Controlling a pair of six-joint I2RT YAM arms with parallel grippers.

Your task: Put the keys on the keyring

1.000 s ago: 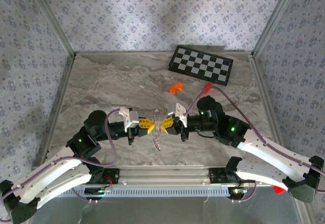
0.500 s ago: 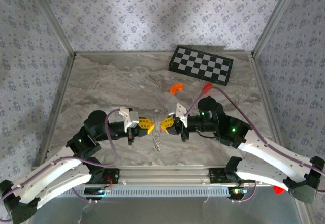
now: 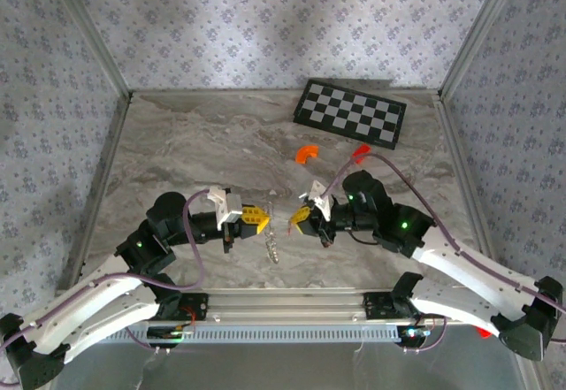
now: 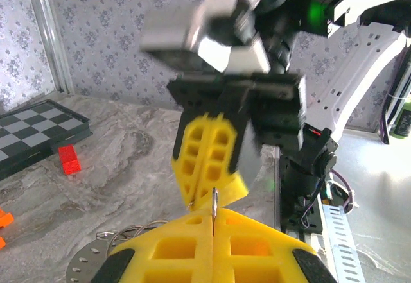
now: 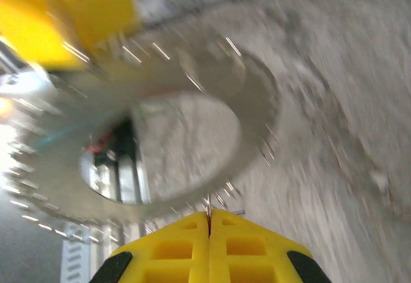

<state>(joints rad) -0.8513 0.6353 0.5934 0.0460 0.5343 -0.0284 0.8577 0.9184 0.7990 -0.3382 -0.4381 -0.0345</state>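
My left gripper [image 3: 263, 220] and right gripper [image 3: 293, 222] face each other tip to tip above the table's near middle. The keyring [image 5: 257, 142] is a blurred silvery toothed loop hanging close in front of the right wrist camera. In the left wrist view my left gripper [image 4: 214, 215] is shut on a thin edge-on part of the keyring [image 4: 214, 201]. My right gripper [image 5: 209, 217] is shut on a thin metal sliver that reaches the loop's lower edge. The keys are hidden. A silvery bunch [image 3: 274, 247] dangles below the tips.
A checkered board [image 3: 351, 112] lies at the back right. In front of it are an orange arc piece [image 3: 307, 152] and a red brick [image 3: 360, 152]. Loose wire rings [image 4: 122, 235] and a perforated disc [image 4: 83, 267] hang under the left fingers. Walls enclose the table.
My right gripper has drawn slightly right and twisted, widening the gap between the tips. The left gripper has held still, and both stay shut.
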